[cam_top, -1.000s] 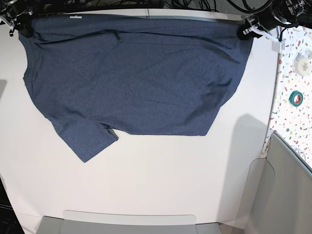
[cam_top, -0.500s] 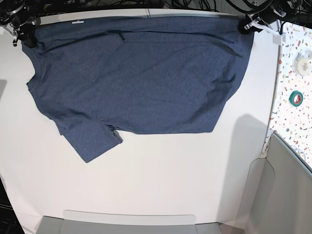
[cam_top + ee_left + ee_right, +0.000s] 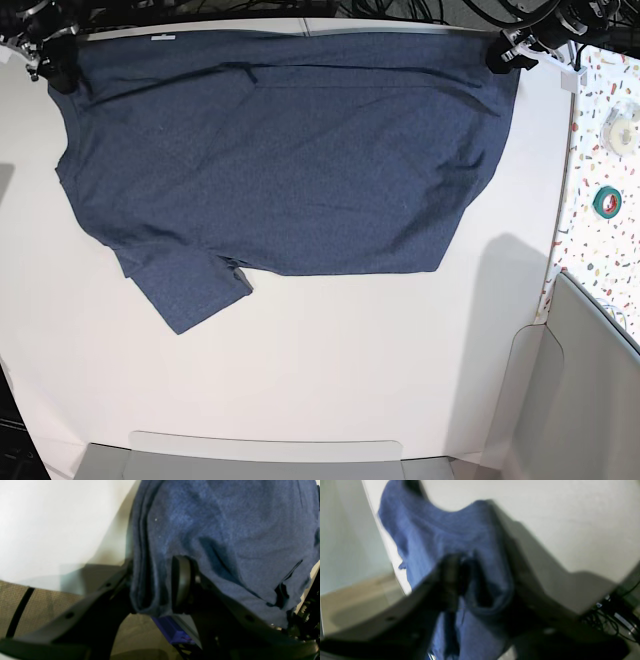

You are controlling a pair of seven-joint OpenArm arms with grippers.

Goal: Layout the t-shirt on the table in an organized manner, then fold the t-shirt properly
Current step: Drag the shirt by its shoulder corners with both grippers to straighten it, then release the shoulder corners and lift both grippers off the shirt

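Two black robot arms are working on the dark navy-blue soft cotton t-shirt (image 3: pixel 280 150), and the job looks about half done at most. From the base view, the t-shirt lies spread out on the big plain white table (image 3: pixel 320 370), up at the far edge, mostly flat. One short sleeve pokes out near the front on this view's left side. The left gripper (image 3: pixel 505 55) sits at the shirt's far corner on this view's right, and the right gripper (image 3: pixel 55 65) sits at the other far corner. No white letters show, so the printed side may be face down, but that is a guess. From the left wrist view, the left gripper (image 3: pixel 155 585) has a bunch of blue cloth (image 3: pixel 225 530) between its two black fingers (image 3: pixel 181 582). The fingers look a little apart, so I cannot tell if it is squeezing the cloth or letting go. From the right wrist view, the picture is blurry. The right gripper (image 3: pixel 480 590) has blue cloth (image 3: pixel 440 537) bunched between its fingers too, and I cannot tell if it is pinching or loose. So the laying-out part looks nearly done, with some soft wrinkles left. The folding part has started, since the far side is turned over already.
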